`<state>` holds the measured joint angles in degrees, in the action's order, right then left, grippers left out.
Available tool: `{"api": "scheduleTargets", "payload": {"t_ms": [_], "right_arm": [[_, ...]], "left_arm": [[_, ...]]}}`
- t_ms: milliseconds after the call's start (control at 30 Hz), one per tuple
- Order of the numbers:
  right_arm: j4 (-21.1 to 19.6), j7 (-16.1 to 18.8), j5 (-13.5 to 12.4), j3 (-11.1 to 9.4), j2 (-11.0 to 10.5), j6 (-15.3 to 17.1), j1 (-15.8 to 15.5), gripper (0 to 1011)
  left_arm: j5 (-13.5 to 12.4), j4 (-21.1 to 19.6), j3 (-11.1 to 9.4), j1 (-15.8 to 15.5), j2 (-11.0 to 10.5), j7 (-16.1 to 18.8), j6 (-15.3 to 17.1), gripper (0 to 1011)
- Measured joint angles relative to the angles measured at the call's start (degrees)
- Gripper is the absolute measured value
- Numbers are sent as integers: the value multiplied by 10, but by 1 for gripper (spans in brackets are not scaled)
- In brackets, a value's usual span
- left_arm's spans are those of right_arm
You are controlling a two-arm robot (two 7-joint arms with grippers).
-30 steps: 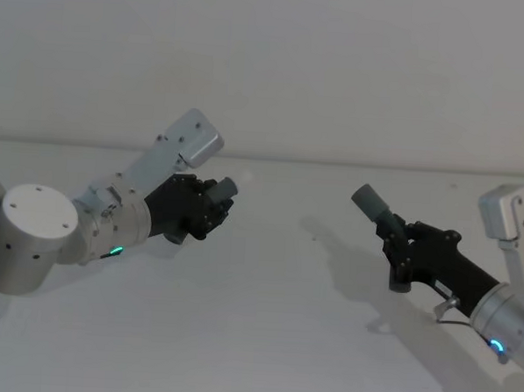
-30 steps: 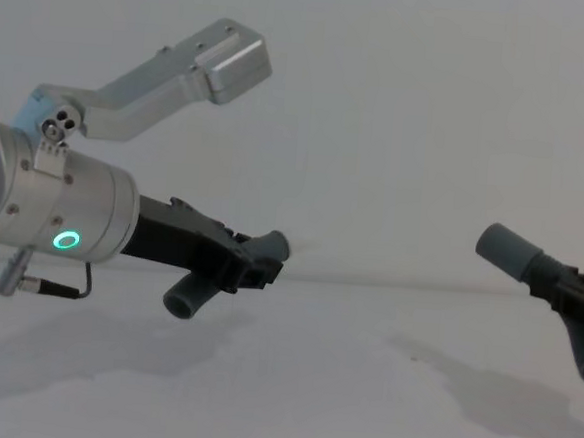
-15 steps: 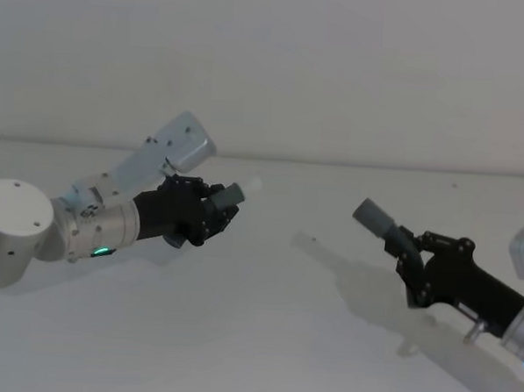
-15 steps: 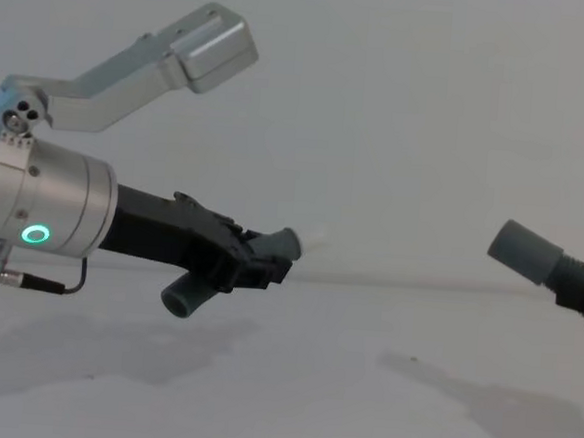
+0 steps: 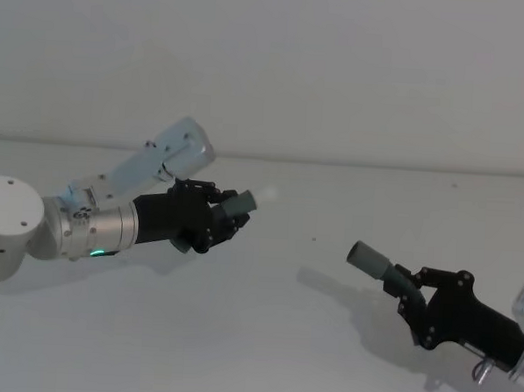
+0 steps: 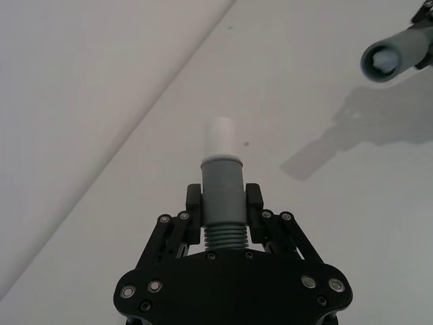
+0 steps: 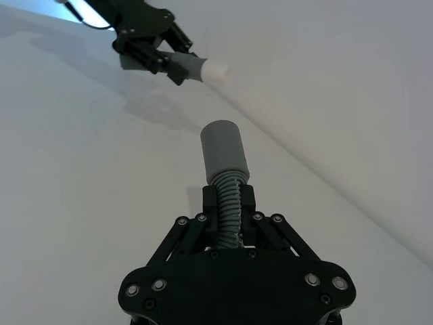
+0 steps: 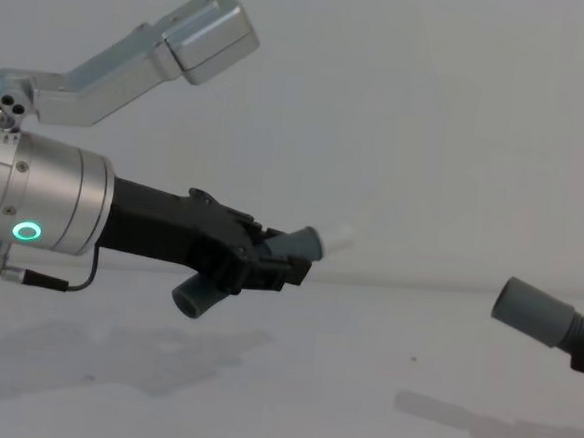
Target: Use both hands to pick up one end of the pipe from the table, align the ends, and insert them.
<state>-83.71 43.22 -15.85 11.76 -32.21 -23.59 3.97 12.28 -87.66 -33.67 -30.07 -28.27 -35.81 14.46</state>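
Both pieces of the pipe are held off the table (image 5: 263,345). My left gripper (image 5: 219,214) is shut on one dark ribbed piece (image 6: 222,230), whose grey cuff (image 8: 306,246) and white spigot tip (image 8: 339,237) point toward the right. My right gripper (image 5: 408,290) is shut on the other ribbed piece (image 7: 229,203). That piece's wider grey socket cuff (image 5: 365,257) faces left, lower than the spigot tip (image 5: 266,196). A wide gap separates the two ends. In the right wrist view the left gripper (image 7: 169,59) and its white tip (image 7: 216,70) sit beyond the socket cuff (image 7: 224,152).
The white table runs back to a pale wall (image 5: 339,68). Shadows of the arms lie on the surface below each gripper. A silver camera bracket (image 8: 200,34) stands up above the left wrist.
The left gripper has carried its piece rightward, with the white tip now showing more. The right gripper has dropped lower and nearer with its socket piece.
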Motion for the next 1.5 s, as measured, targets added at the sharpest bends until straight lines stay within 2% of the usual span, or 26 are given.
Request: {"api": "scheduleTargets", "payload": {"t_ms": [333,767,1100,1500], "right_arm": [[1,1,8,4,-5,-26,-4,163],[-17,-6,0,2,-10,-35,-4,163],[-19,-6,1,10,-15,-39,-1,163],[-7,-1,15,29,-19,-45,5,163]], "left_arm": [[5,9,-21,-20,-10,-51,-18,372],[10,12,-55,-53,-29,-127,-24,372],[12,8,-68,-70,-39,-156,-25,372],[18,0,-78,-85,-49,-178,-24,372]]}}
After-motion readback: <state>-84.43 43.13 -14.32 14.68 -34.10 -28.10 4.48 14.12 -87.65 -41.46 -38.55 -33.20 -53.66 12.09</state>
